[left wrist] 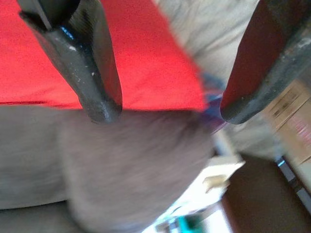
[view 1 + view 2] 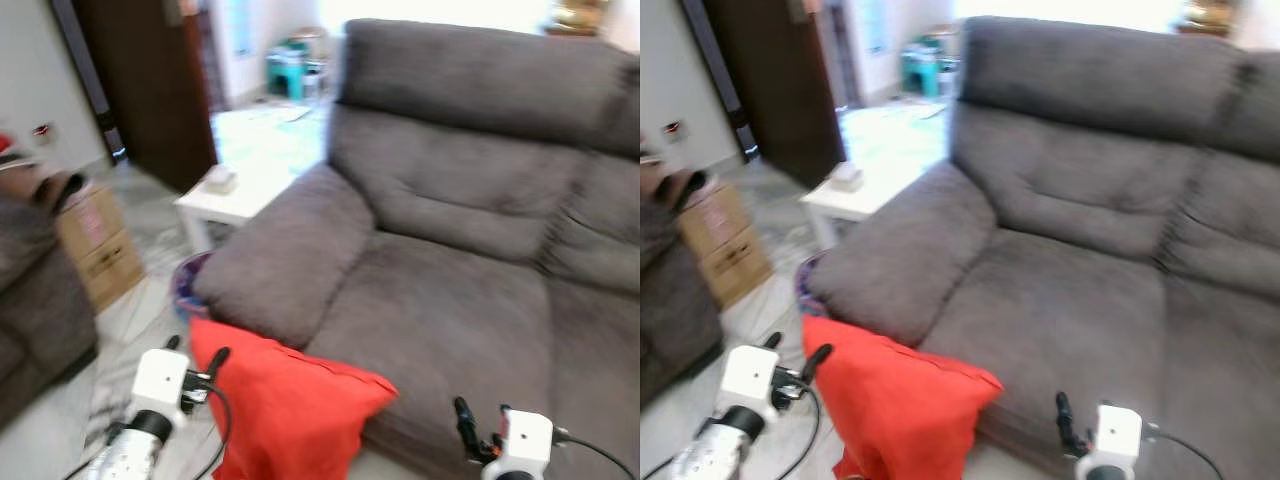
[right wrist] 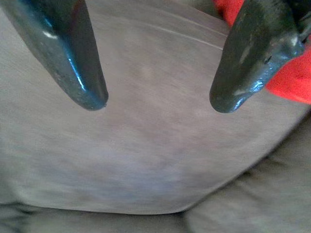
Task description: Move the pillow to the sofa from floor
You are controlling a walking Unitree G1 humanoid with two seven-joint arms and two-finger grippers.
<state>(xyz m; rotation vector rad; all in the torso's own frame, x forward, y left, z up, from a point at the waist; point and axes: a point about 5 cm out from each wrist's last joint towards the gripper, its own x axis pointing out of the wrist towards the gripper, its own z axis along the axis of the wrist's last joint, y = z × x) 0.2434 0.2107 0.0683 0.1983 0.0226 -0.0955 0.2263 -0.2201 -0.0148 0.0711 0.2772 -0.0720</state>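
Pale marble-patterned floor [image 2: 140, 300] ran past one large grey fabric sofa [image 2: 470, 250] with a padded armrest and a deep seat cushion. One red square fabric pillow [image 2: 285, 405] stood propped against the front of the sofa, below the armrest, its upper corner touching the seat's front edge; whether its lower edge met the floor could not be determined. One white low side table [image 2: 232, 200] stood just beside the armrest, carrying one small pale box [image 2: 218, 179]. One brown cardboard box [image 2: 98, 245] sat near a dark grey upholstered seat [image 2: 35, 310] on the robot's left, and one dark brown door [image 2: 150, 85] stood behind. Two grippers were counted. The left gripper [image 1: 163, 109] was at the pillow's left edge, fingers spread apart and gripping nothing. The right gripper [image 3: 158, 104] hovered before the seat cushion's front, fingers likewise spread and empty, with the red pillow showing beside one finger.
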